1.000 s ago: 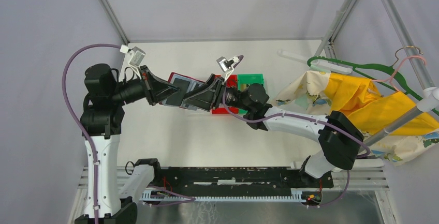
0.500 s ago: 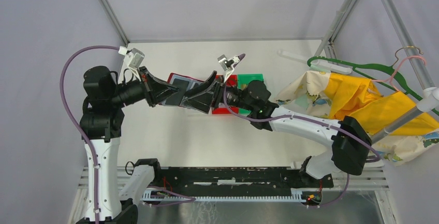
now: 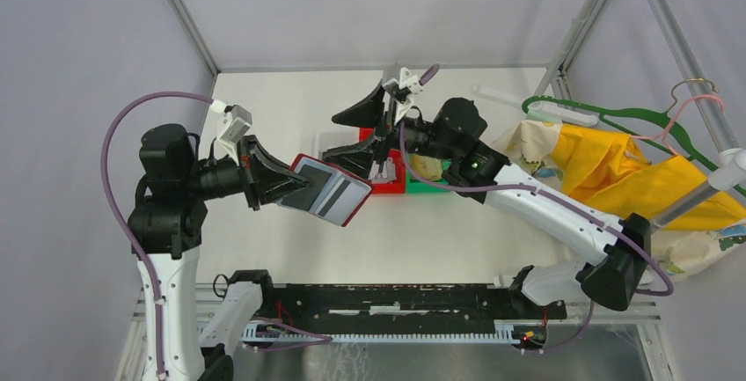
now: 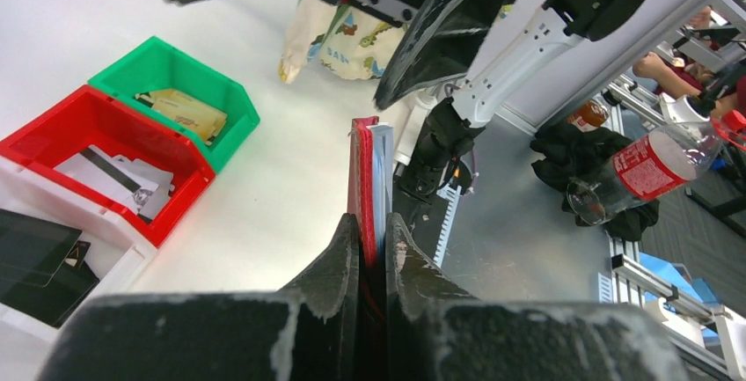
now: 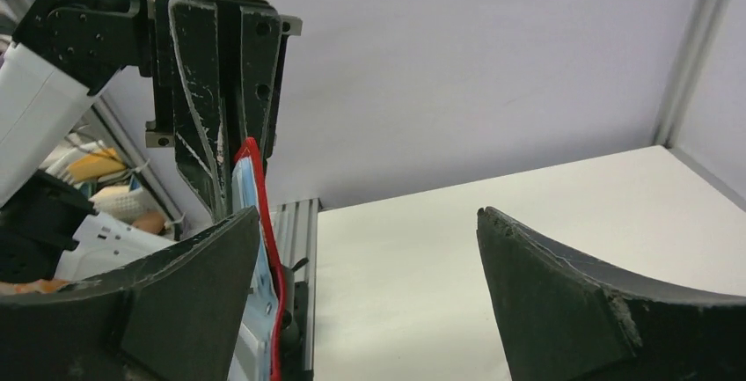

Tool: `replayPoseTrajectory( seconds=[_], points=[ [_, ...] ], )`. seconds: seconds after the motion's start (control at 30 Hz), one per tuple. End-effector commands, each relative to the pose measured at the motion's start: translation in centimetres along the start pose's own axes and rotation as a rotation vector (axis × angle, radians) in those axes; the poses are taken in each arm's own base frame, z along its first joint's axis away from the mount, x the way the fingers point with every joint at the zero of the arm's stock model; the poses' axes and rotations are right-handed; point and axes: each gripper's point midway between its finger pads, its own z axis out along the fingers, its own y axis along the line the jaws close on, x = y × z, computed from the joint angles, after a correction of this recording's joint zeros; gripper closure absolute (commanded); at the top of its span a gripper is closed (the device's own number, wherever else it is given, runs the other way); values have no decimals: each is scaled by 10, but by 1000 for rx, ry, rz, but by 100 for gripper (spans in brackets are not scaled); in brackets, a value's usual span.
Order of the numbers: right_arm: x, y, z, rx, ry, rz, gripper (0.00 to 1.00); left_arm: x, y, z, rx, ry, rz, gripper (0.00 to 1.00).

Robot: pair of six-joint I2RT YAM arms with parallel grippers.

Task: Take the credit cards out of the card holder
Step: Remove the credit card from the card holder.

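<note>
The red card holder (image 3: pixel 330 193) hangs above the table, half open, its pale blue-grey leaves facing up. My left gripper (image 3: pixel 292 180) is shut on its left edge. The left wrist view shows the card holder (image 4: pixel 367 174) edge-on between the fingers (image 4: pixel 347 249). My right gripper (image 3: pixel 350 131) is open wide and empty, a little behind the holder and above the red bin (image 3: pixel 388 189). In its own view the right gripper (image 5: pixel 369 227) stands beside the card holder (image 5: pixel 257 196). Pale credit cards (image 4: pixel 110 174), one with a dark stripe, lie in the red bin (image 4: pixel 53 121).
A green bin (image 4: pixel 180 60) with a yellowish item stands next to the red one. A white tray (image 4: pixel 114 262) holds black wallets (image 4: pixel 35 258). At the right lie yellow and patterned cloth (image 3: pixel 607 165) and hangers (image 3: pixel 616 117). The black rail (image 3: pixel 387 306) runs along the near edge.
My right gripper has opened wide and pulled back and up from the card holder to above the bins. The left gripper has swung the holder toward the near side.
</note>
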Motion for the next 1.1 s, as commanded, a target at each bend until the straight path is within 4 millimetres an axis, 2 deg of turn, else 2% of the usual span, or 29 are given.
replayPoseTrajectory(
  seconds=[0.0, 0.13, 0.37, 0.43, 0.53, 0.63, 0.7, 0.87, 1.07],
  points=[
    [6, 20, 8, -173, 80, -11, 2, -10, -25, -5, 79, -16, 115, 98],
    [12, 45, 2, -326, 90, 41, 4, -10, -25, -6, 69, -12, 151, 98],
    [23, 49, -4, -365, 135, 95, 7, -12, -22, -6, 57, -8, 180, 98],
    [17, 48, -10, -361, 109, 107, 2, -10, -21, -6, 52, -4, 185, 98],
    [-3, 42, -20, -336, 55, 105, 2, -6, -21, -6, 53, 6, 187, 98],
    [-20, 48, -26, -342, 16, 91, 2, -4, -21, -7, 44, 9, 201, 98],
    [-21, 53, -30, -356, 17, 92, 2, -5, -21, -7, 44, 8, 208, 98],
    [-2, 61, -31, -375, 49, 112, 2, -6, -21, -7, 54, 9, 217, 98],
    [20, 68, -15, -383, 116, 114, 2, -8, -24, -7, 71, 8, 211, 98]
  ],
)
